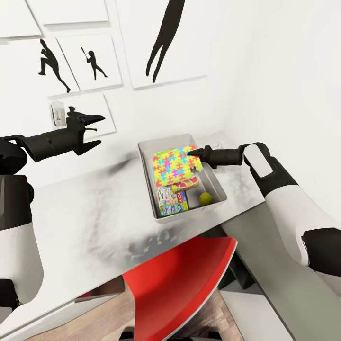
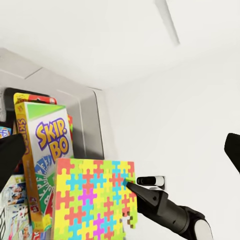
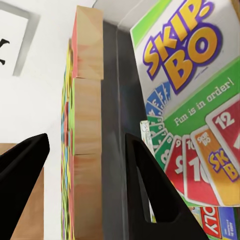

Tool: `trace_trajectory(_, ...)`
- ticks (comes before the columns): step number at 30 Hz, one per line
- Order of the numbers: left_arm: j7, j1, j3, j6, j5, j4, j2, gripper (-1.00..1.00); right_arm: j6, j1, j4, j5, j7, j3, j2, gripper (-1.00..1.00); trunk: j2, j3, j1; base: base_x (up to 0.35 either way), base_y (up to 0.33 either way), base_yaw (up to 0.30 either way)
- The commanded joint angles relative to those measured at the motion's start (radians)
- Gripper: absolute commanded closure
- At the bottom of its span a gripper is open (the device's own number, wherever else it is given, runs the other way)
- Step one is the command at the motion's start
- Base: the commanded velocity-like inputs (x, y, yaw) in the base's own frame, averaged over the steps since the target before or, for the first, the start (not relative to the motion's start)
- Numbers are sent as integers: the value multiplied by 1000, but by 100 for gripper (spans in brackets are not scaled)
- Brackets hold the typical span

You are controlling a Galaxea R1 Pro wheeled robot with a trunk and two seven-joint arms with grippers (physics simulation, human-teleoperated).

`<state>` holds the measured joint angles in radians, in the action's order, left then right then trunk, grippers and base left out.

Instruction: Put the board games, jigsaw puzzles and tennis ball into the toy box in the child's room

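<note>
Item: jigsaw puzzle, lying tilted over the SKIP-BO game inside the toy box, right gripper straddling its far-right edge with fingers spread; advisably lifting straight clear, avoiding dragging it out; left gripper hanging spread, empty.

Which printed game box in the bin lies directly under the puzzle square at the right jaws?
The SKIP-BO box, green, white and red; the MONOPOLY box and blue cartoon box lie nearer the bin's front.

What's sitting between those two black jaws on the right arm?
In the right wrist view, the edge of a jigsaw puzzle stands between the open jaws of the right gripper, beside the SKIP-BO game.
</note>
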<state>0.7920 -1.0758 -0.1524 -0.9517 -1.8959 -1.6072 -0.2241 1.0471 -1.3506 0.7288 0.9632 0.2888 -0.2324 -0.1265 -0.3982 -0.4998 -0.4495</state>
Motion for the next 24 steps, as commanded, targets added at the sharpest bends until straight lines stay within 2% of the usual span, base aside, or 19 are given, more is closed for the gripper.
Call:
trace_trajectory(1, 10, -1, -1, -2, -9, 0, 0, -100, 0, -1, 0, -9, 10, -3, 0, 100, -2, -2, -1, 0, 0, 0)
trace_trajectory(12, 10, -1, -2, -2, -9, 0, 0, -100, 0, 1, 0, -9, 5, -4, 8, 100, -2, -4, -1, 0, 0, 0)
trace_trajectory(21, 10, -1, -2, -2, -9, 0, 0, -100, 0, 2, 0, -7, -53, -4, 18, 100, -2, -5, -1, 0, 0, 0)
trace_trajectory(22, 10, -1, -2, -2, -9, 0, 0, -100, 0, 2, 0, -7, -58, -4, 18, -100, -2, -5, -1, 0, 0, 0)
trace_trajectory(24, 10, -1, -2, -2, -9, 0, 0, -100, 0, 1, 0, -6, -69, -4, 20, -100, -2, -5, -1, 0, 0, 0)
